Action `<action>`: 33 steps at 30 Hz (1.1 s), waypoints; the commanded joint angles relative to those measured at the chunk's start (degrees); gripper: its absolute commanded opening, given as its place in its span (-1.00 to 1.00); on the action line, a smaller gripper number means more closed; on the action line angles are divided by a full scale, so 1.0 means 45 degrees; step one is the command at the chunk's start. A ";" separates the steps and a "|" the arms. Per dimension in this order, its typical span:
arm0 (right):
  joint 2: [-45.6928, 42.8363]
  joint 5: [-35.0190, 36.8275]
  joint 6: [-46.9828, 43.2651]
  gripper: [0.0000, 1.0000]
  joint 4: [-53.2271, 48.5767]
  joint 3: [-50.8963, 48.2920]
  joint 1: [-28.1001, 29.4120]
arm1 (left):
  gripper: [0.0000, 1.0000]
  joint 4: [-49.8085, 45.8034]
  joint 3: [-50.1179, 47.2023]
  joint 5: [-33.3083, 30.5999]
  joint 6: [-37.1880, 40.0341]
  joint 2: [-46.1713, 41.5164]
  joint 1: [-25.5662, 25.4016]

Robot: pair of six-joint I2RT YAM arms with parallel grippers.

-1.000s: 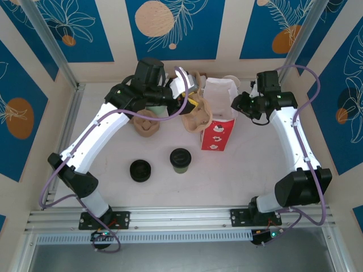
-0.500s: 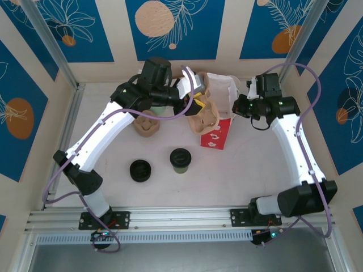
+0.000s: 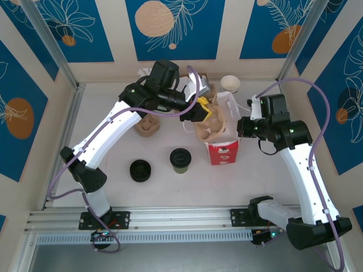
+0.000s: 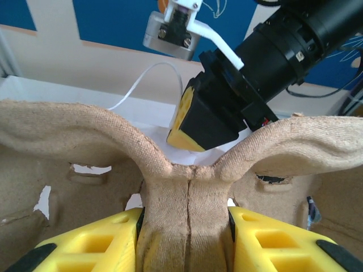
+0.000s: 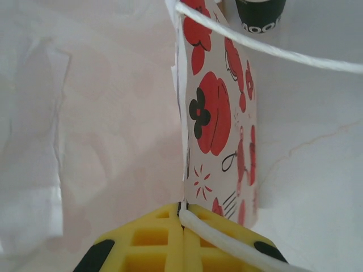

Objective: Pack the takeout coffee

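The takeout coffee (image 3: 180, 158), a small dark green cup with a black lid, stands alone on the table, in front of and to the left of both grippers. My left gripper (image 3: 199, 111) is shut on a brown pulp cup carrier (image 3: 209, 126) and holds it over the mouth of the red-and-white bag (image 3: 224, 151). In the left wrist view the yellow fingers (image 4: 99, 243) squeeze the carrier's middle ridge (image 4: 187, 192). My right gripper (image 3: 243, 128) is shut on the bag's right rim. In the right wrist view the gripper (image 5: 182, 218) pinches the flowered wall (image 5: 218, 113).
A low black stack of lids (image 3: 140, 170) sits left of the coffee. A second pulp carrier (image 3: 146, 126) lies under the left arm. White-rimmed cups (image 3: 230, 84) stand at the back wall. The bag's white cord handle (image 5: 255, 45) crosses the right wrist view.
The right gripper has shut on the bag's rim and drawn the bag forward and rightward. The left arm has carried the pulp carrier to the right, over the bag's mouth.
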 commanded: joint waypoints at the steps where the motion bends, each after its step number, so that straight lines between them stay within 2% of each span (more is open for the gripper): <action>1: -0.0611 0.0061 -0.0603 -1.00 -0.0288 -0.0232 0.0169 | -0.24 0.0515 -0.0062 0.1366 -0.0803 0.0062 -0.0220; 6: -0.1041 -0.0597 -0.0752 -1.00 -0.0239 -0.0547 0.0369 | -0.24 0.0577 0.0025 0.1888 -0.1150 0.0552 -0.0366; 18: -0.1406 -0.0573 -0.0916 -1.00 -0.0308 -0.0618 0.0627 | -0.26 -0.0624 0.0627 0.2838 -0.0520 0.1804 -0.0629; 27: -0.1484 -0.0839 -0.1136 -1.00 -0.0405 -0.0489 0.0788 | -0.26 -0.1561 0.0827 0.1765 0.0315 0.2388 -0.0606; 33: -0.1484 -0.1717 -0.1396 -1.00 -0.0542 -0.0418 0.0805 | -0.28 -0.2317 0.1445 0.0938 0.0755 0.3129 -0.0617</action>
